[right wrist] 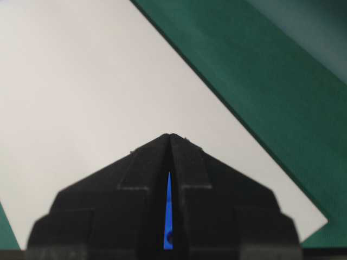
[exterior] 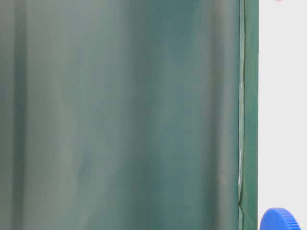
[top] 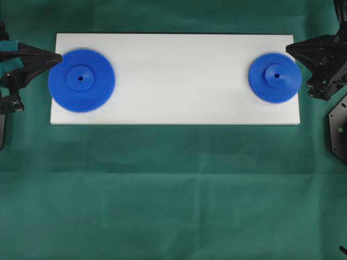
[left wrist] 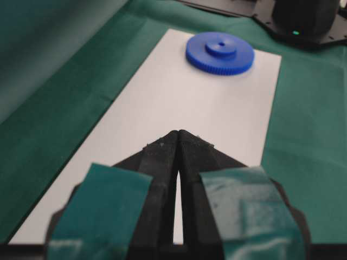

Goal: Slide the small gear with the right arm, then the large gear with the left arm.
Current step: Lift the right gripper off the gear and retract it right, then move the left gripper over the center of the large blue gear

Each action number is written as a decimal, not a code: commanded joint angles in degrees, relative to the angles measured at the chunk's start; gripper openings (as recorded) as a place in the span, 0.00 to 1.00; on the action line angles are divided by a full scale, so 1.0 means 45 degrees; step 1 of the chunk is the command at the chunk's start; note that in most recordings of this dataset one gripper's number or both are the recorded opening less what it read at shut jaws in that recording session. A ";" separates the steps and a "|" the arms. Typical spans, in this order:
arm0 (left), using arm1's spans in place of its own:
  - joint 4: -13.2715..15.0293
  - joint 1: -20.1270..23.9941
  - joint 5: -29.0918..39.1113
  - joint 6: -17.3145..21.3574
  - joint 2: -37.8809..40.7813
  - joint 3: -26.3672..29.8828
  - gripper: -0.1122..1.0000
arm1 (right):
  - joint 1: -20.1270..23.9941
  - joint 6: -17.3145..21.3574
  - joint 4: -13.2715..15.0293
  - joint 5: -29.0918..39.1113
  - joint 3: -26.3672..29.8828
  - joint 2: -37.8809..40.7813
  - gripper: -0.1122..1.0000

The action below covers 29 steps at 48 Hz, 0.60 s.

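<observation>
Both gears are sitting at opposite ends of the white board (top: 173, 81), so by my reading neither slide is done yet and the whole job is lying ahead. In the overhead view the small gear (top: 275, 77) is lying flat at the right end of the board, and the right gripper (top: 289, 50) is pointing its tip at the gear's upper right rim, held well above it; the right wrist view is showing its fingers (right wrist: 149, 162) pressed together with only a sliver of blue between them, gripping nothing. The large gear (top: 81, 80) is resting at the left end, the left gripper (top: 59, 55) is hovering well above its upper left rim, likewise clenched and empty.
</observation>
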State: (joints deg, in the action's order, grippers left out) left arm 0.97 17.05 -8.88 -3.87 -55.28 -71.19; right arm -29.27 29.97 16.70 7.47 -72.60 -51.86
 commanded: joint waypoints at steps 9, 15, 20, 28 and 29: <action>0.0020 0.0020 -0.0137 0.0020 0.0156 0.0273 0.10 | 0.0000 -0.0020 0.0059 -0.0332 0.0059 0.0117 0.55; 0.0020 0.0059 -0.0137 0.0039 0.0156 0.0293 0.10 | -0.0020 -0.0020 0.0039 -0.0449 0.0039 0.0117 0.55; 0.0020 0.0371 -0.0117 0.0059 0.0176 0.0352 0.10 | -0.0020 -0.0020 0.0059 -0.0469 0.0039 0.0117 0.55; 0.0020 0.1074 -0.0059 0.0059 0.0176 0.0371 0.10 | 0.0020 -0.0020 0.0059 -0.0527 0.0039 0.0117 0.55; 0.0020 0.1133 -0.0039 0.0059 0.0176 0.0371 0.10 | 0.0020 -0.0020 0.0059 -0.0527 0.0039 0.0117 0.55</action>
State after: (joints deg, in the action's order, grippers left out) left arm 0.97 20.92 -8.79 -3.60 -55.02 -71.10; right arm -29.27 29.88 16.79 5.71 -73.04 -51.68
